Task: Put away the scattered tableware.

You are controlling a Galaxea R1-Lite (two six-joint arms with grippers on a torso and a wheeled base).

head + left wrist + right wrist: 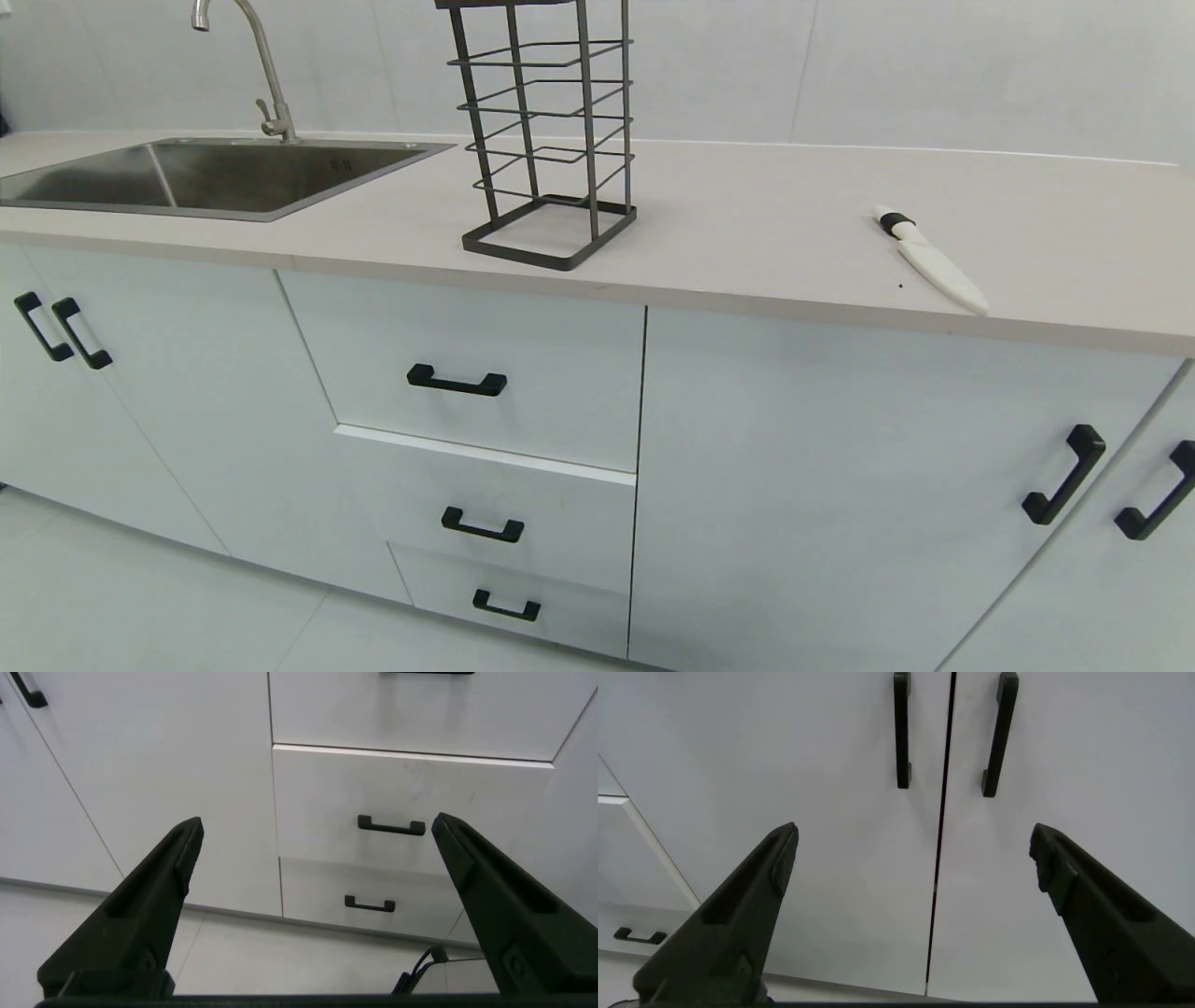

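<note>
A white knife (930,259) with a black band on its handle lies on the pale countertop (766,224) at the right, blade toward the front edge. A tall black wire rack (549,140) stands near the counter's middle. My left gripper (318,831) is open, low in front of the white drawer fronts, with nothing between its fingers. My right gripper (915,835) is open too, facing two white cabinet doors with black handles, and holds nothing.
A steel sink (201,173) with a tap (257,65) is set into the counter at the left. Below are white cabinet doors and three stacked drawers (485,448) with black handles. The floor in front is pale tile.
</note>
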